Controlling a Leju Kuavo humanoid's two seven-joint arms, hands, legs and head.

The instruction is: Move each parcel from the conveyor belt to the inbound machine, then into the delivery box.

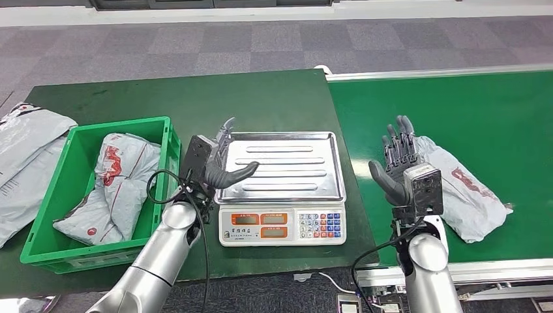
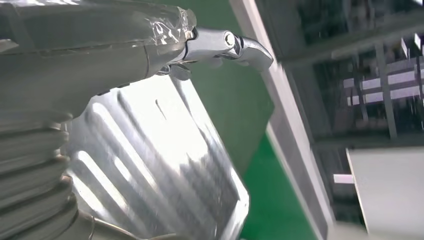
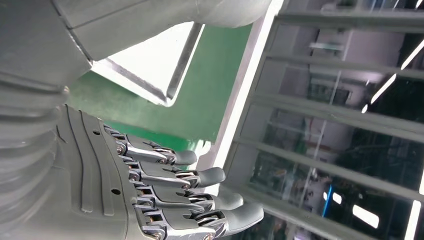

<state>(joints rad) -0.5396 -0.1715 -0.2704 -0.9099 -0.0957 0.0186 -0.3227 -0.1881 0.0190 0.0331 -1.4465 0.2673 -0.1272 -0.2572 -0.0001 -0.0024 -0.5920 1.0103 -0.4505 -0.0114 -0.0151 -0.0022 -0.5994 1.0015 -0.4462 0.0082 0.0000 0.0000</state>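
Note:
A grey parcel (image 1: 464, 189) with red print lies on the green conveyor belt (image 1: 456, 111) at the right. My right hand (image 1: 396, 161) is raised just left of it, fingers (image 3: 200, 176) spread, holding nothing. The scale with its empty steel tray (image 1: 283, 166) stands at the right end of the dark green table. My left hand (image 1: 220, 163) hovers at the tray's left edge, open, thumb (image 2: 227, 44) reaching over the tray (image 2: 165, 170). A green delivery box (image 1: 49, 195) at the left holds two grey parcels (image 1: 117, 186).
More grey parcels (image 1: 26, 156) lie on the table left of the box. The scale's keypad and display (image 1: 283, 225) face the near table edge. A white rail (image 1: 430, 73) borders the belt's far side, with grey carpet beyond.

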